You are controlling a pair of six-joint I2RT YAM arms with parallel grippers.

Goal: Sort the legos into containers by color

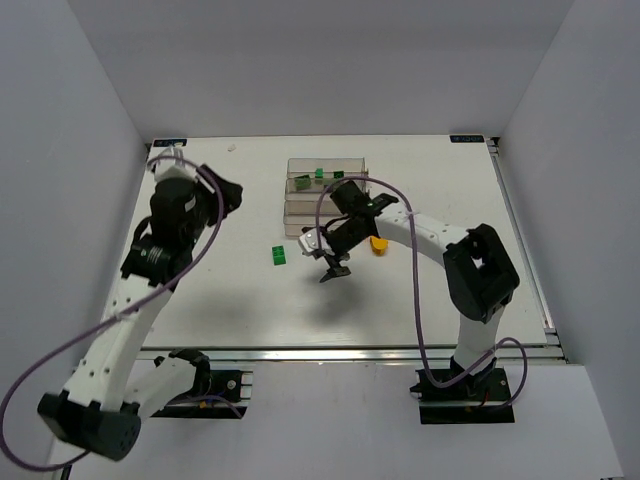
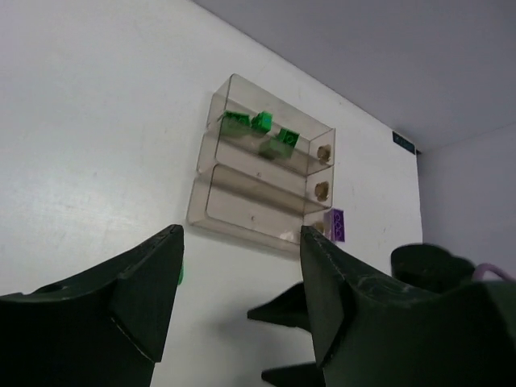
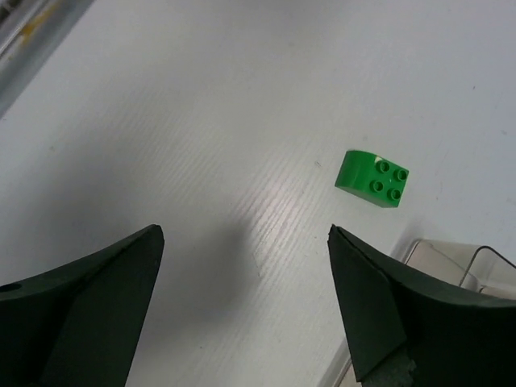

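– White bench, left to right: what do you have?
– Your left gripper point(image 2: 242, 238) hangs by the left edge, jaws apart, empty. One green lego point(image 1: 279, 256) lies mid-bench beside the containers point(image 1: 297, 214). Your right gripper point(image 1: 337, 272) gapes wide, empty.

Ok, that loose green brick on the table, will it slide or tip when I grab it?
Probably rigid: the green brick looks like hard moulded plastic with crisp studs. It sits low and studs up, so tipping seems unlikely. On the smooth white table a one-sided nudge would likely make it skate, so pinch it squarely from both sides.
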